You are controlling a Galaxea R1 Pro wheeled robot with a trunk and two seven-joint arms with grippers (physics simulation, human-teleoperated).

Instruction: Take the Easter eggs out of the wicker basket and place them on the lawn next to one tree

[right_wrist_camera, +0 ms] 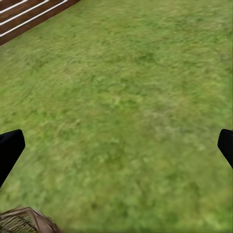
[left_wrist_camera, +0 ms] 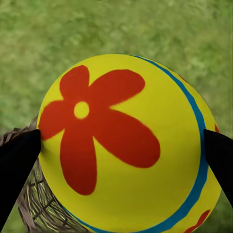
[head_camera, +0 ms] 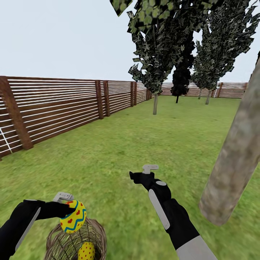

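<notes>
Gripping egg point(head_camera: 73, 216) above basket point(head_camera: 61, 245): left claw point(head_camera: 68, 209).

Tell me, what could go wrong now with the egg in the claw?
1. The left claw holds the egg only by its round sides, right over the basket. If it slips, it probably falls back in, perhaps onto the second egg.
2. The trunk leans close on the right, so a wide swing toward it might bump it.
</notes>
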